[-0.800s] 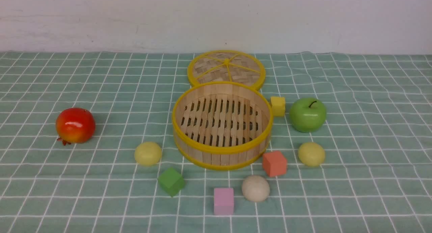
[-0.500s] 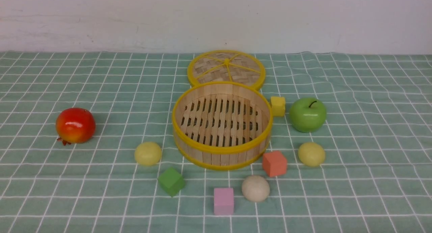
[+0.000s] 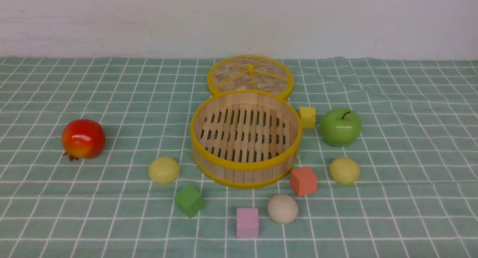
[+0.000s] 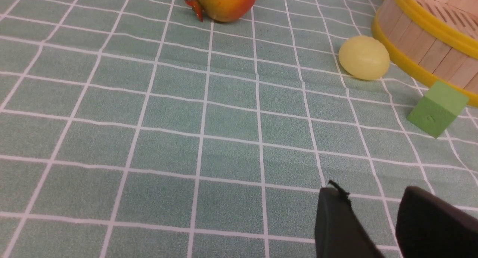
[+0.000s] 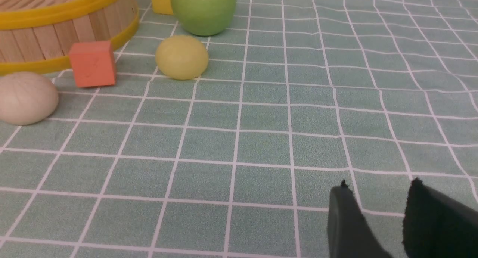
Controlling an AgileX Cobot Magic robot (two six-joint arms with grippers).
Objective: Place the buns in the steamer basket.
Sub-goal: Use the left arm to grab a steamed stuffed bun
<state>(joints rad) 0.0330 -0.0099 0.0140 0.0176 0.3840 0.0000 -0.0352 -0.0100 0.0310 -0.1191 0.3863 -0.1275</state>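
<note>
You're at the very start. The basket (image 3: 242, 174) stands empty in the middle of the worktop (image 3: 93, 217), and all three buns lie on the cloth near it: the left yellow bun (image 3: 163, 170), the right yellow bun (image 3: 344, 170) and the beige bun (image 3: 282, 208) in front. Your left gripper (image 4: 373, 200) and right gripper (image 5: 378, 194) are both spread and hold nothing. The next move is likely to bring one over its nearest bun and lower it squarely.

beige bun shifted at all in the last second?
No. The beige bun keeps the same gap to the pink cube.
</note>
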